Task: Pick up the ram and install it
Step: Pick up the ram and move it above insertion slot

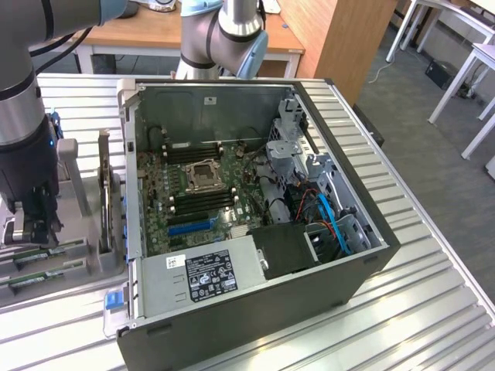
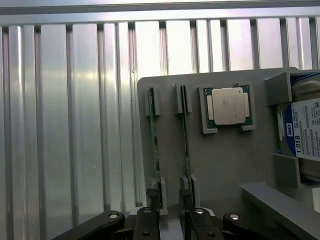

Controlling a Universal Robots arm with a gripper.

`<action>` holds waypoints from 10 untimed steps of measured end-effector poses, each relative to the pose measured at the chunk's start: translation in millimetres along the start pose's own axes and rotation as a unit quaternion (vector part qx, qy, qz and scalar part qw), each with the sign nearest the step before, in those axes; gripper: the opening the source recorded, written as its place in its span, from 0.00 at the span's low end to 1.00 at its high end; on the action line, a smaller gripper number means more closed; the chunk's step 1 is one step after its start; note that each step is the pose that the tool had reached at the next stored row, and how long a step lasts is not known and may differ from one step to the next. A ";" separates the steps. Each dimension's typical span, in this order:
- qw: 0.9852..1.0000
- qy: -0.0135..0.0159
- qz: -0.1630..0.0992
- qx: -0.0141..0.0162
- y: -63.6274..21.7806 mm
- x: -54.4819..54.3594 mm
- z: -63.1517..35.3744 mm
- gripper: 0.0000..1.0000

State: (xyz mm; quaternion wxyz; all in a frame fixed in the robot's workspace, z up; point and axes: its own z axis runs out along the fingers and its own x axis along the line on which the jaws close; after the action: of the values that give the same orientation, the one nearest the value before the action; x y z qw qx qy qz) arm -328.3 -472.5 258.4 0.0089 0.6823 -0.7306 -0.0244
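Fingers [image 2: 148, 220] stand wide apart, empty, over the ram [image 2: 186, 135] in its holder [image 2: 225, 160]; whether they touch it is unclear.

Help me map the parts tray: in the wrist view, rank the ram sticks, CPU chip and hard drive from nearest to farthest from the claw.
1. Ram sticks, standing on edge right before the open claw; the two are too close to call.
2. CPU chip, lying flat by the sticks' far ends.
3. Hard drive, beyond the chip.
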 end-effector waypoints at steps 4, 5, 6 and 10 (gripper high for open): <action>1.000 0.000 -0.001 0.000 2.2 0.3 0.5 0.30; 1.000 0.000 -0.001 0.000 2.2 0.3 0.6 0.30; 1.000 0.000 -0.001 0.000 2.2 0.3 1.3 0.30; 1.000 0.000 -0.002 0.000 2.1 0.3 6.0 0.30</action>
State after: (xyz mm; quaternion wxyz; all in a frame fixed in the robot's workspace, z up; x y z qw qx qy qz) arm -330.7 -472.6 252.5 0.0093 0.6834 -0.7295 -0.0242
